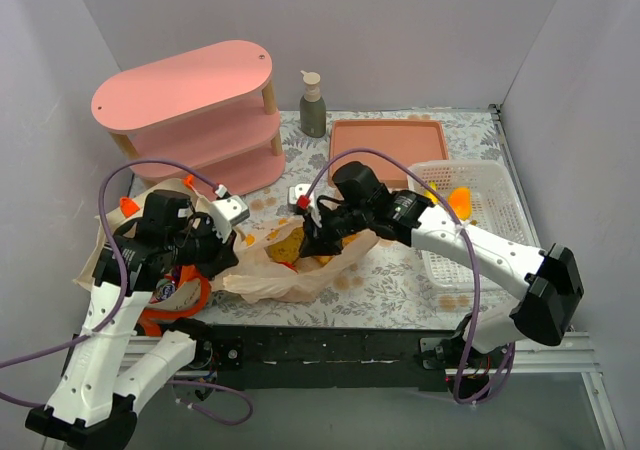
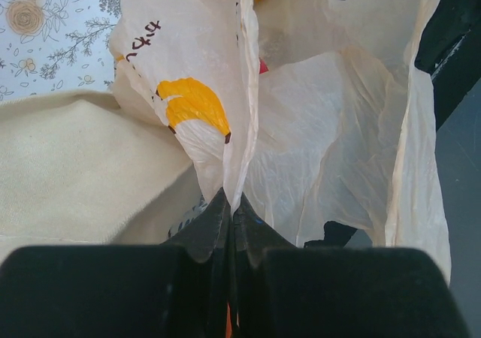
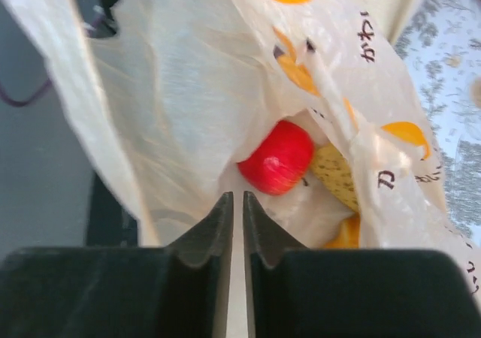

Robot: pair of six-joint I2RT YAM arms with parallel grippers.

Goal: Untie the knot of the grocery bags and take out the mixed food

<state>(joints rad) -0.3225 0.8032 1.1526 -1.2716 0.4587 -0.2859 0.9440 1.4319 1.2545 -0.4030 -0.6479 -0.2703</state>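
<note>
Thin tan plastic, printed with orange and brown marks, makes up the plastic bag (image 1: 290,275), which lies slumped on the flowered table (image 1: 400,270) close to its near edge, between the two arms. The left gripper (image 2: 229,203) is clamped on a gathered fold at the bag's left side, fingers pressed together with the film pinched between them. The right gripper (image 3: 234,199) sits at the bag's mouth, its fingers drawn almost together with nothing between them. Inside, the right wrist view shows a red apple (image 3: 276,158) touching a speckled brownish-yellow lump (image 3: 334,176), with an orange piece (image 3: 346,236) just beside them. From above, a brownish-yellow lump (image 1: 285,248) shows through the opening. The cream canvas tote (image 1: 100,260) lies under the left arm, touching the plastic bag's left side. A white basket (image 1: 480,220) stands to the right.
</note>
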